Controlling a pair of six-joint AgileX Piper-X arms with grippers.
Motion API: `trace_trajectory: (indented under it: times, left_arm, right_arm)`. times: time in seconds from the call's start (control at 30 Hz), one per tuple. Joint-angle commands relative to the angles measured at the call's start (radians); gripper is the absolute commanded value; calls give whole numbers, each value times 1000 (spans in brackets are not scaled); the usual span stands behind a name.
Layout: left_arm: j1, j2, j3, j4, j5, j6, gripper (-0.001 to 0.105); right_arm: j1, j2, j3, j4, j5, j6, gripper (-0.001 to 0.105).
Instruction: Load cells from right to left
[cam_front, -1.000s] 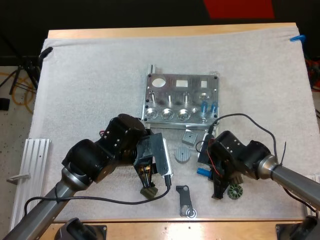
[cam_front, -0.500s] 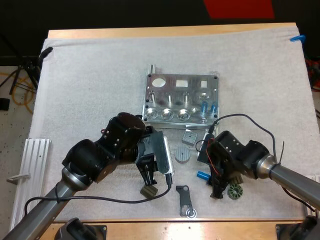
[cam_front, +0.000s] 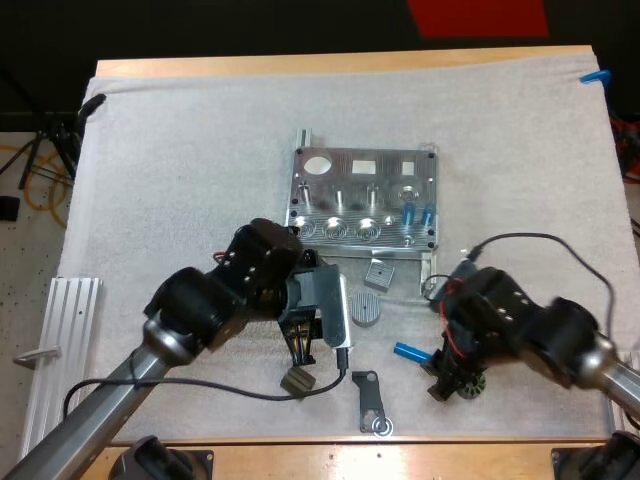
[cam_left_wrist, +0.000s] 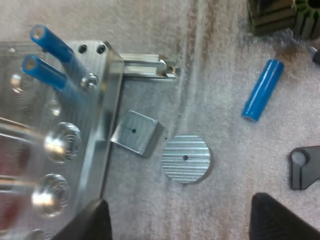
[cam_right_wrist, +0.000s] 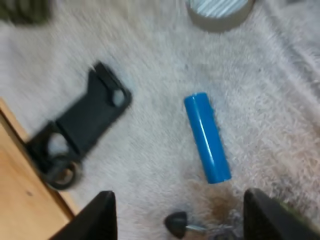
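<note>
The left gripper (cam_front: 303, 352) hung over the white mat (cam_front: 180, 160) just in front of the flat silver metal fixture (cam_front: 365, 205). Its black fingers (cam_left_wrist: 85, 222) stood apart with nothing between them. Below it, in the left wrist view, lay a round ribbed metal disc (cam_left_wrist: 186, 158) and a small square metal block (cam_left_wrist: 137, 132). The block sat just beside the fixture's near edge, though whether it touched could not be told. Two bright blue cylinders (cam_front: 408, 213) stood side by side in the fixture's right-hand end.

The right gripper (cam_front: 440, 388) hovered low over the near right part of the mat, its fingers (cam_right_wrist: 102, 215) spread wide and clear of everything. A loose blue cylinder (cam_right_wrist: 207, 137) lay flat on the mat just ahead of those open fingers. It was untouched, between the disc and the gripper. A flat black bracket (cam_right_wrist: 82, 125) lay nearby, close to the table's wooden edge, and a dark ribbed ring (cam_front: 468, 383) sat right beside the right gripper. A small dark olive part (cam_front: 296, 381) rested near the left gripper's fingertips. A long aluminium rail (cam_front: 60, 340) lay at the mat's left edge, well apart from the rest.
</note>
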Motion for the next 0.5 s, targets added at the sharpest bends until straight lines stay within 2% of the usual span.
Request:
trace_trajectory:
  times: [0.0, 0.07, 0.27, 0.33, 0.47]
  left_arm:
    - [-1, 12, -1, -3, 25, 13, 58]
    - [-1, 29, -1, -3, 47, 32, 58]
    - [-6, 83, -1, -3, 55, 181, 58]
    - [-6, 105, -1, -11, 80, 221, 58]
    - [-6, 142, -1, -42, 128, 246, 58]
  right_arm:
    - [1, -44, -7, 18, -11, 53, 55]
    - [1, -90, -7, 39, -11, 88, 55]
    - [1, -215, -7, 149, -11, 166, 55]
    - [1, -254, -7, 188, -11, 188, 55]
    - [1, -314, -7, 217, -11, 238, 55]
